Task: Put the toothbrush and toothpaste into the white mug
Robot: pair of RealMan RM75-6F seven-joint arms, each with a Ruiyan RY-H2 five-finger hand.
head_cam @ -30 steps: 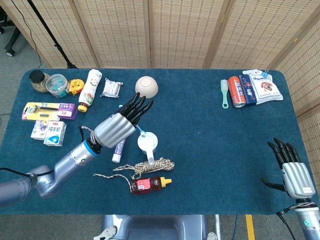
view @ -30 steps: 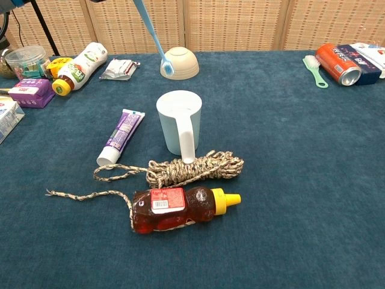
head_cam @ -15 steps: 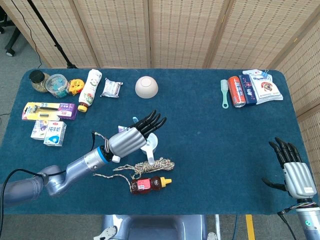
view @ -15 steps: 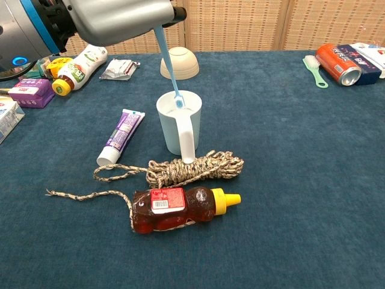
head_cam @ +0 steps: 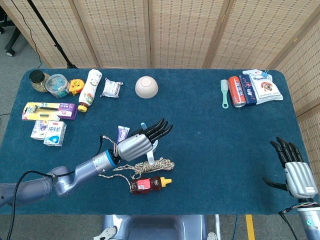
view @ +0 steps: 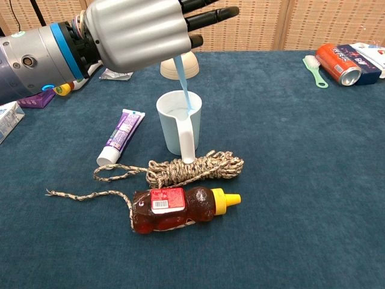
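The left hand [view: 138, 33] holds the light-blue plastic toothbrush [view: 183, 84] head-down inside the white plastic mug [view: 178, 122], unreleased; the purple-and-white toothpaste tube [view: 121, 136] remains on the counter [view: 301, 180].

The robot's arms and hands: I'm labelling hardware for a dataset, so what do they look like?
Both hands, left hand and right hand, have silver ribbed backs and black fingers. The left arm is silver-grey with a blue wrist ring, small wrist cables and a black cable looping near its elbow.
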